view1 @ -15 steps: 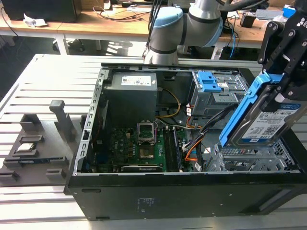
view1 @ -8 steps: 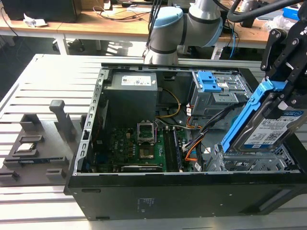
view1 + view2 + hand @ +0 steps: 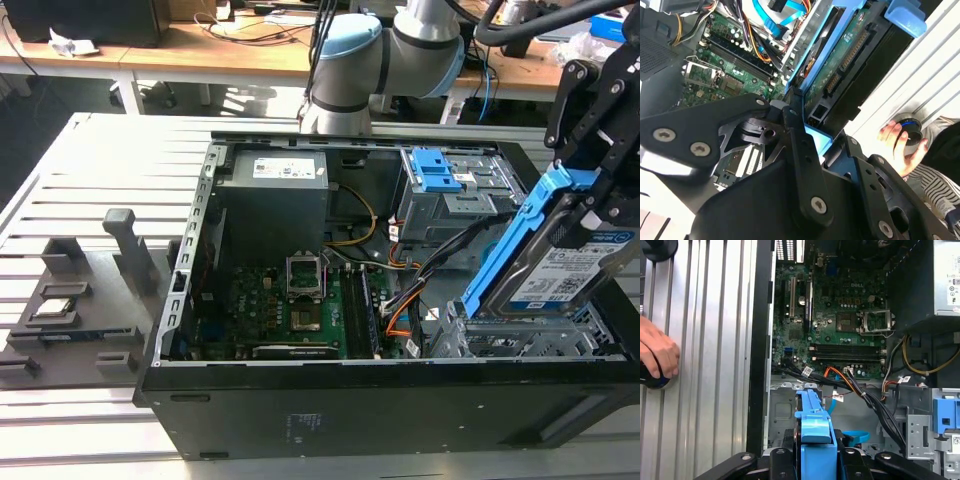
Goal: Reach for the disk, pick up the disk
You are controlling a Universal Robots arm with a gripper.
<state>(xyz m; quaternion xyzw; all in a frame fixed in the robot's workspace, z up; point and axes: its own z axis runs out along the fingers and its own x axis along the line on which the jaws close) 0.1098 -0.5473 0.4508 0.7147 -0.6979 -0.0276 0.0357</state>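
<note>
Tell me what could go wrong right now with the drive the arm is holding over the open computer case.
The disk hangs tilted in the gripper, low end close to the metal drive cage; it could catch there. Black and orange cables run just beside it and might snag. If the grip slips, the disk may drop onto the cage or motherboard. A person's hand rests on the table beside the case, close to the arm.
</note>
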